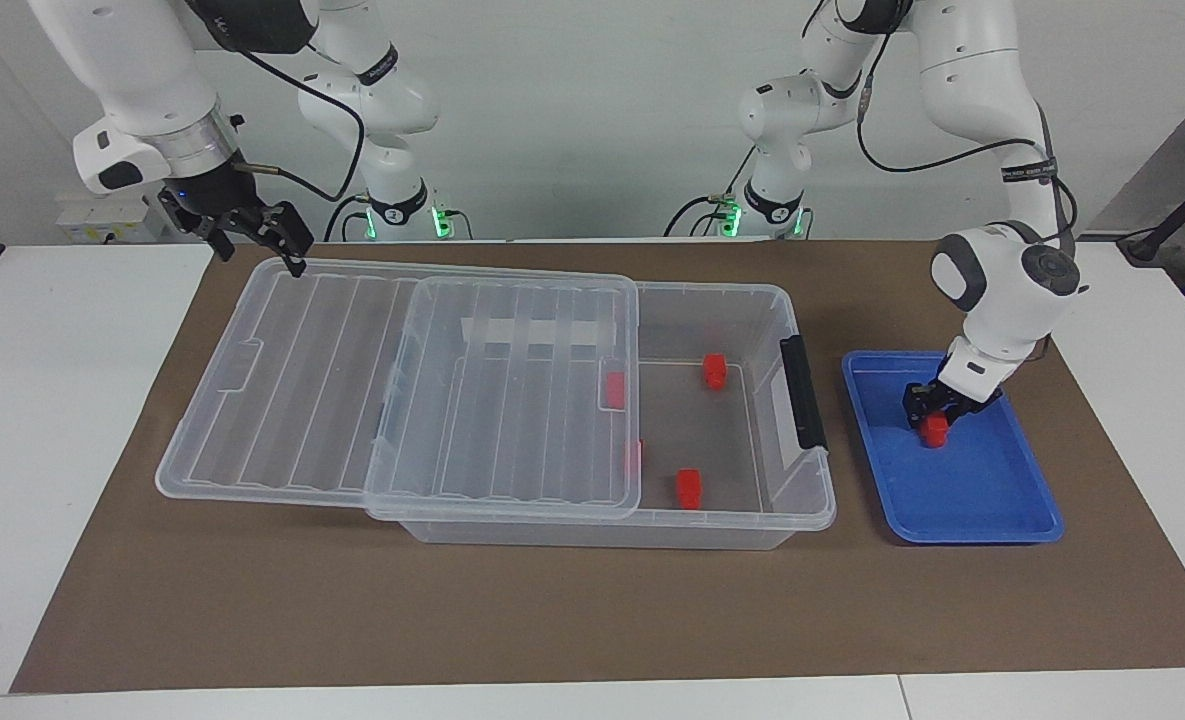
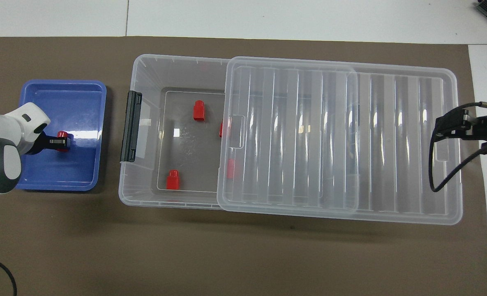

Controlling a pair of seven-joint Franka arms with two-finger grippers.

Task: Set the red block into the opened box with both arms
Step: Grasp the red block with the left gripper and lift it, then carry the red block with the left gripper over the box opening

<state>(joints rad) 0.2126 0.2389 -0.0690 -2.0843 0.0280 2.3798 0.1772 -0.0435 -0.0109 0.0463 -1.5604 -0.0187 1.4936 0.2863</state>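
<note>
A small red block (image 1: 936, 428) (image 2: 62, 135) sits in the blue tray (image 1: 972, 505) (image 2: 70, 176), and my left gripper (image 1: 937, 412) (image 2: 60, 142) is closing on it from above. The clear box (image 1: 812, 505) (image 2: 144, 61) lies mid-table with its ribbed lid (image 1: 302, 380) (image 2: 391, 144) slid toward the right arm's end, so the end by the black handle (image 1: 802, 392) is uncovered. Several red blocks lie inside (image 1: 714, 370) (image 1: 689, 488) (image 2: 198, 111) (image 2: 172, 180). My right gripper (image 1: 262, 250) (image 2: 440, 128) hangs open at the lid's corner nearest the robots, holding nothing.
A brown mat (image 1: 552, 610) covers the table under the box and tray. The tray lies beside the box's handle end, toward the left arm's end. A black cable (image 2: 453, 168) droops from the right gripper over the lid's edge.
</note>
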